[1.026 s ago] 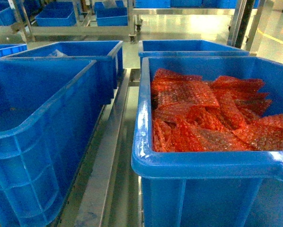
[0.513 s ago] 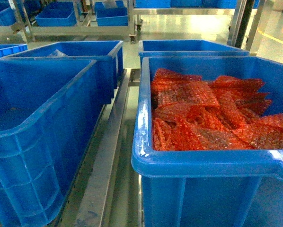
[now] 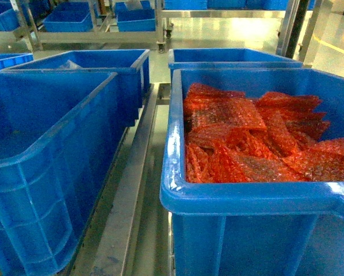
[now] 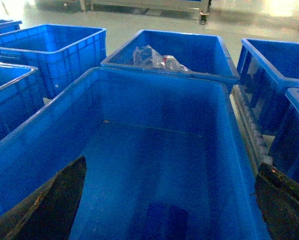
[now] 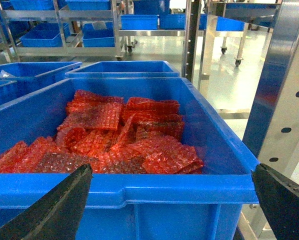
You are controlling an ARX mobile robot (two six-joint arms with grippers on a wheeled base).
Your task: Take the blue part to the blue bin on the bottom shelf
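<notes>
Blue part (image 4: 164, 222): a dark blue flat piece lying on the floor of the near left bin, at its near end; its outline is dim.
Left bin (image 4: 229, 150): deep blue crate, holding only that piece as far as the wrist view shows; in the head view it fills the left side (image 3: 74, 132).
Left tool (image 4: 164, 210): hovers over the left bin, its two dark fingers (image 4: 54, 205) set wide apart, gripping nothing.
Right bin (image 3: 241, 198): blue crate piled with red bubble-wrap packets (image 3: 247, 144).
Right tool (image 5: 169, 205): fingers (image 5: 49, 207) spread wide at the near rim of the right bin, holding nothing.
Shelf rail (image 3: 132, 190): steel strip running between the two near bins.
Behind: a further bin with a clear plastic bag (image 4: 154, 57).
</notes>
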